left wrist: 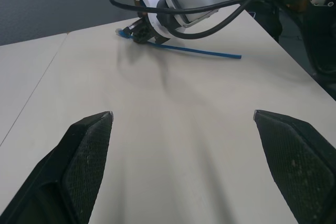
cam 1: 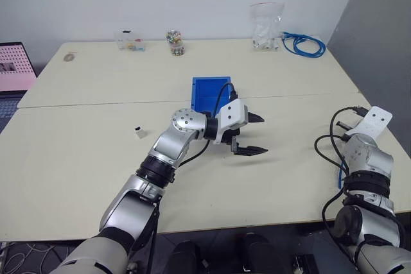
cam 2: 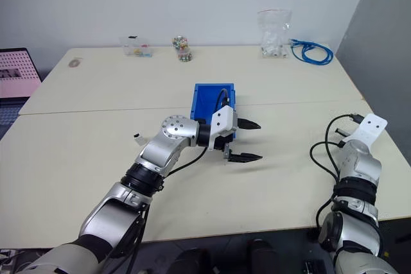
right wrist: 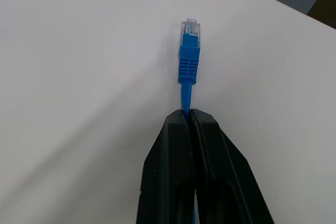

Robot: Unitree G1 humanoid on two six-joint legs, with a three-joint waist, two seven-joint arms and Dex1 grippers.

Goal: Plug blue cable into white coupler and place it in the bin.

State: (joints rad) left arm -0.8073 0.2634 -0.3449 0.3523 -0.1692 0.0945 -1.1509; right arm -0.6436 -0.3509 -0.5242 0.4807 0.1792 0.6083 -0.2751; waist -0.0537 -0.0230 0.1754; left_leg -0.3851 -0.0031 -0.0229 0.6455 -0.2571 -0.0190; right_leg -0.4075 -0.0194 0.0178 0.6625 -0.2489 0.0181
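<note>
Right gripper point(right wrist: 190, 124) jaws clenched on cable point(right wrist: 188, 56) near its plug, at counter point(cam 1: 83, 158) edge, well right of bin point(cam 1: 207, 93). Left gripper point(cam 1: 252, 134) jaws released, just before bin. Coupler point(cam 1: 138, 132) left of bin.

No readable text, label, brand, number or sign anywhere. Pink screen point(cam 1: 14, 65) at the table's far left edge: a grid of pale dots, no letters to make out (too small to tell more). Clear bag point(cam 1: 266, 25) at the back of the table: no print legible. Blue bin point(cam 1: 209, 93): plain walls, no marking.
</note>
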